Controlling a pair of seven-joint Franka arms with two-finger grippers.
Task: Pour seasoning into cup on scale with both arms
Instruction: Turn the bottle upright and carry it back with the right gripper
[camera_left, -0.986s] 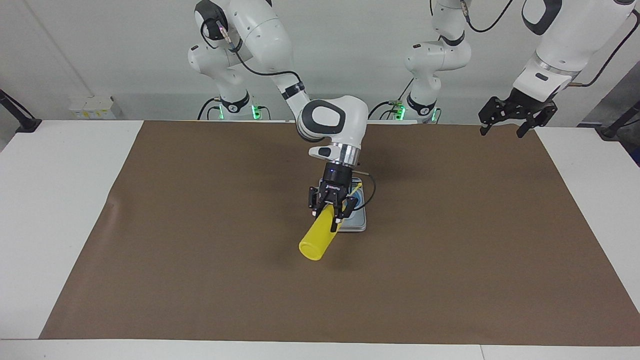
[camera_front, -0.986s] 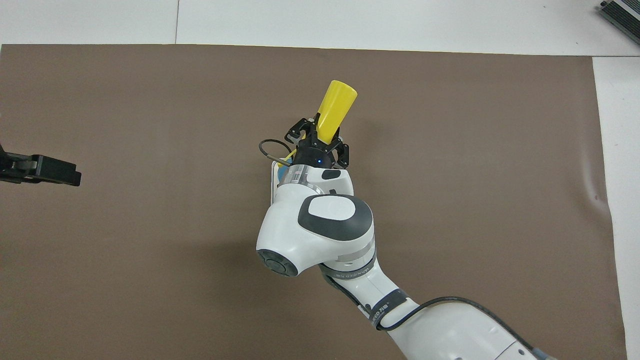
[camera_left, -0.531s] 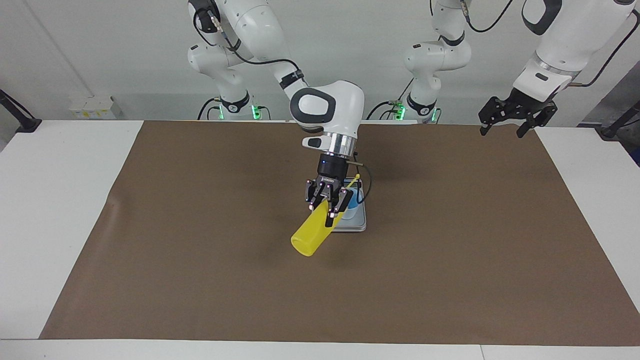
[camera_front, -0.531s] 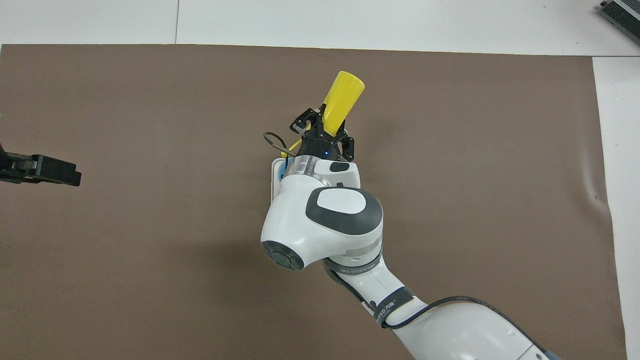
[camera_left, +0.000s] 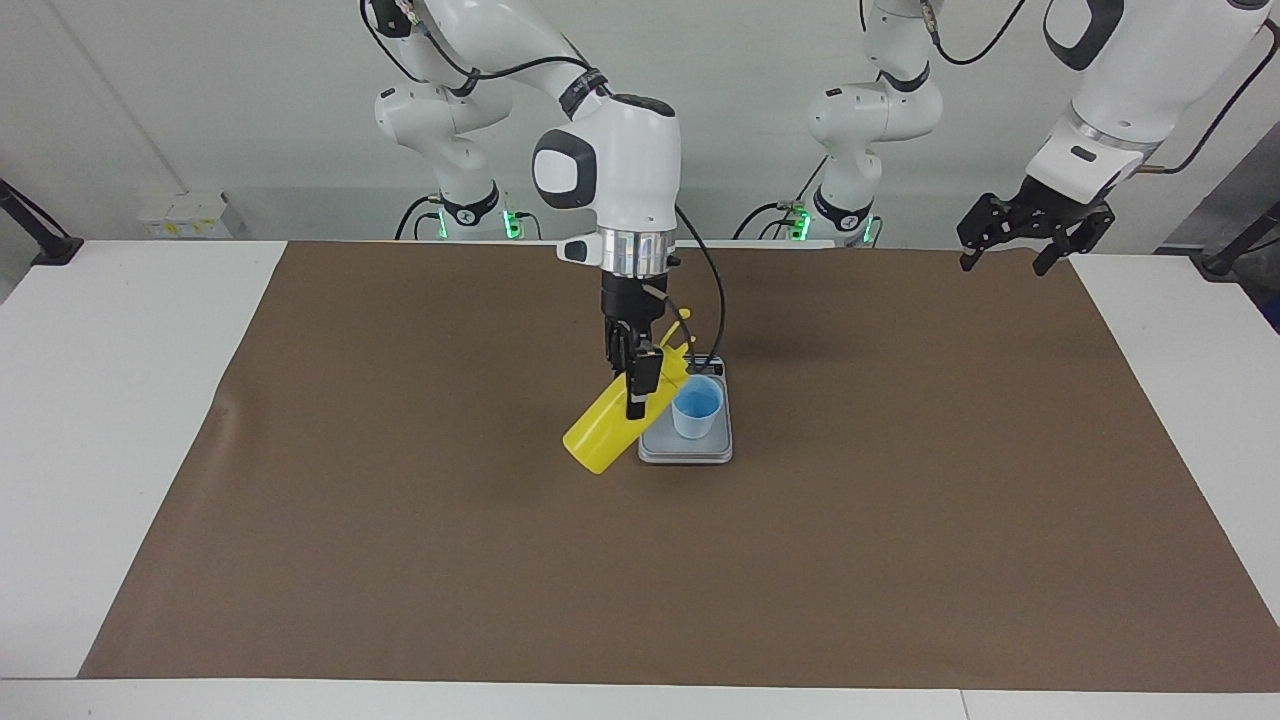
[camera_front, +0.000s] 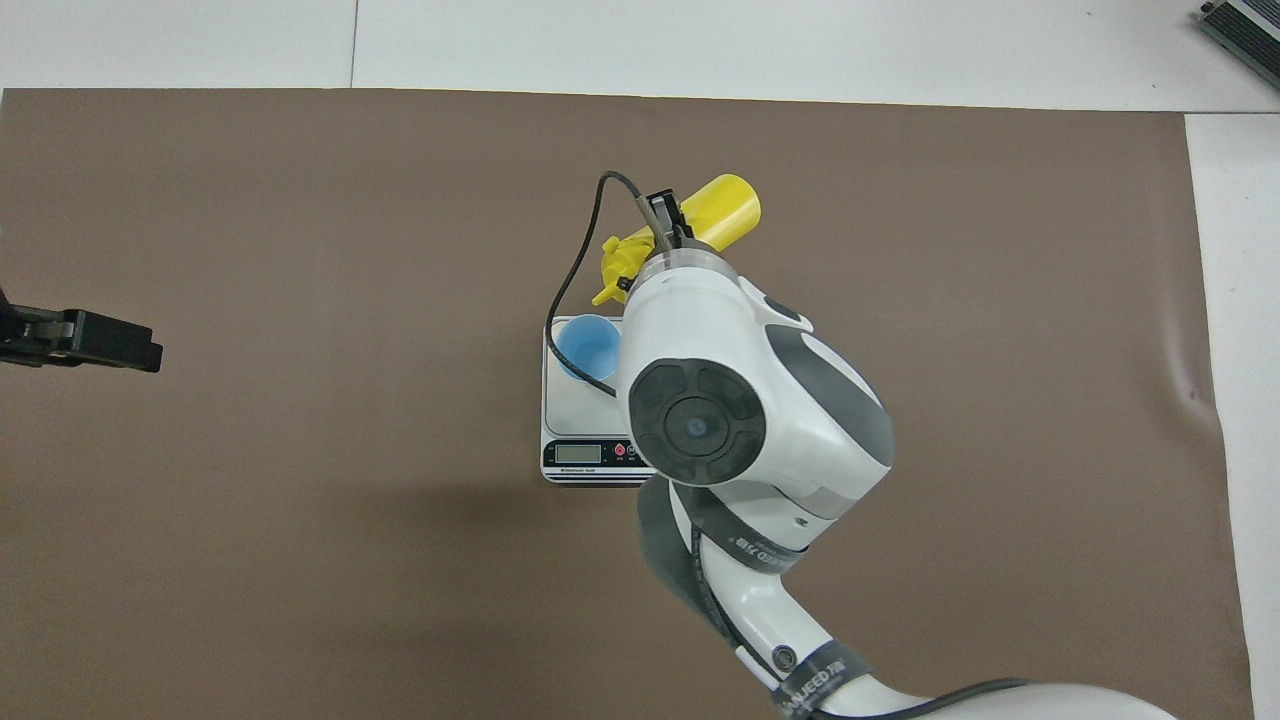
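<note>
My right gripper (camera_left: 637, 385) has its jaws clamped on the bottle (camera_left: 612, 428), tilted beside the cup (camera_left: 696, 407) on the scale (camera_left: 690, 447). The bottle looks light and squeezable, so a mid-body hold suits. Left gripper (camera_left: 1032, 232) waits, jaws spread and empty.

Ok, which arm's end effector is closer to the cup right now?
Right. The right end effector holds the tilted yellow bottle beside the cup on the scale; the left end effector waits over the table's edge.
</note>
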